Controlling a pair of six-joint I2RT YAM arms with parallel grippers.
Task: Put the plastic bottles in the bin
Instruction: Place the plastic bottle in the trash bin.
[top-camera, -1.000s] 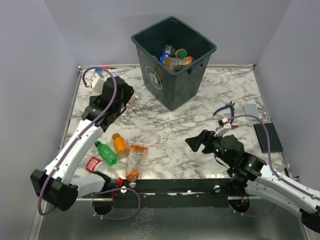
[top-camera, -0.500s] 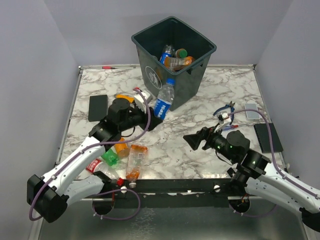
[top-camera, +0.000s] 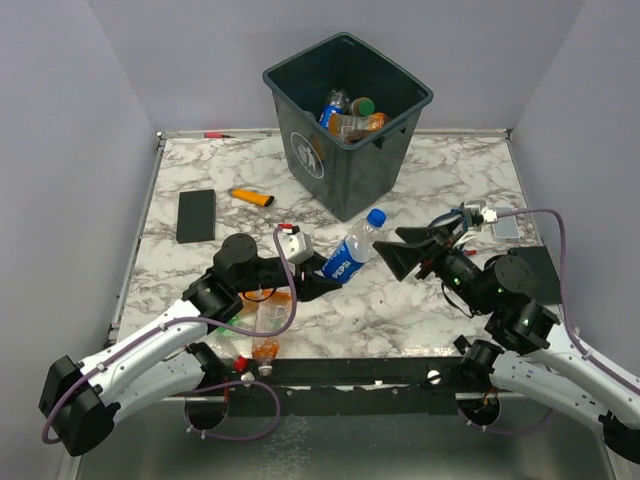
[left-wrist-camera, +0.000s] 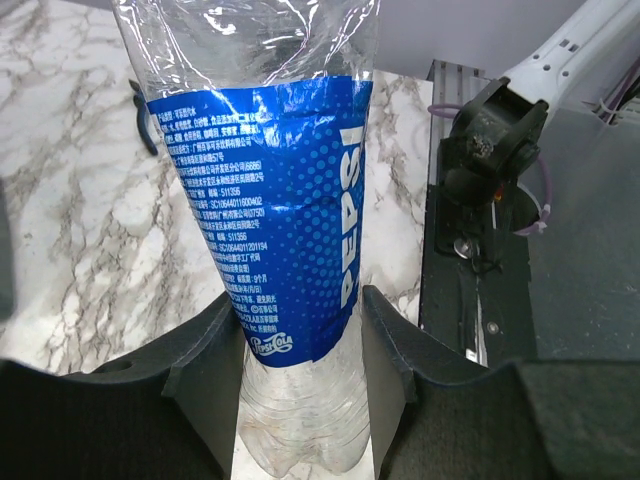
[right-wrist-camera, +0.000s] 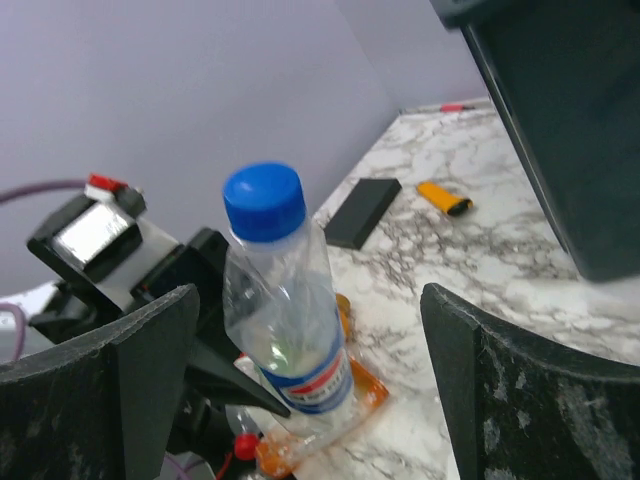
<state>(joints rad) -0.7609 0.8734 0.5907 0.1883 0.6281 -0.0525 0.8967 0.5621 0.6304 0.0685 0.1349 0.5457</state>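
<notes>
Blue-labelled bottle (top-camera: 350, 257) is pinched by left gripper (top-camera: 328, 283) in front of the bin (top-camera: 345, 175); right gripper (top-camera: 398, 250) is spread wide.

A robotics lab test cell: a marble-patterned table (top-camera: 430, 170) is boxed in on three sides by plain lavender-grey walls (top-camera: 70, 120), and two white-and-black robot arms (top-camera: 140, 350) trailing purple cables (top-camera: 530, 210) are bolted side by side to a black rail (top-camera: 350, 372) along its near edge.

Left arm (top-camera: 140, 352) and right arm (top-camera: 575, 372) have white links, black joints, purple cables (top-camera: 530, 210); left gripper (left-wrist-camera: 300, 340) and right gripper (right-wrist-camera: 308, 300) are black.
</notes>
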